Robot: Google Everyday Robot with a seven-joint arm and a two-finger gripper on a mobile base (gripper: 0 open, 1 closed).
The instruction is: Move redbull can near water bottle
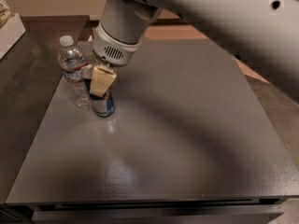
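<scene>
The slim silver and blue metal redbull can [104,106] is standing upright on the flat dark grey table [177,143], toward its far left corner. It is sitting just beside the small clear ribbed plastic water bottle [73,71] with the white screw cap, though I cannot tell whether the two are touching. Only the can's lower part and the left side of its upper part are showing, blue and silver and seemingly undented. Its top is being hidden by the pincer [98,84], whose tan pads [103,80] are opening around the can's upper part from above. By my judgement the carrying is done, since the can is already resting near the bottle. What is remaining is lifting the white arm [121,27] clear without toppling either container.
</scene>
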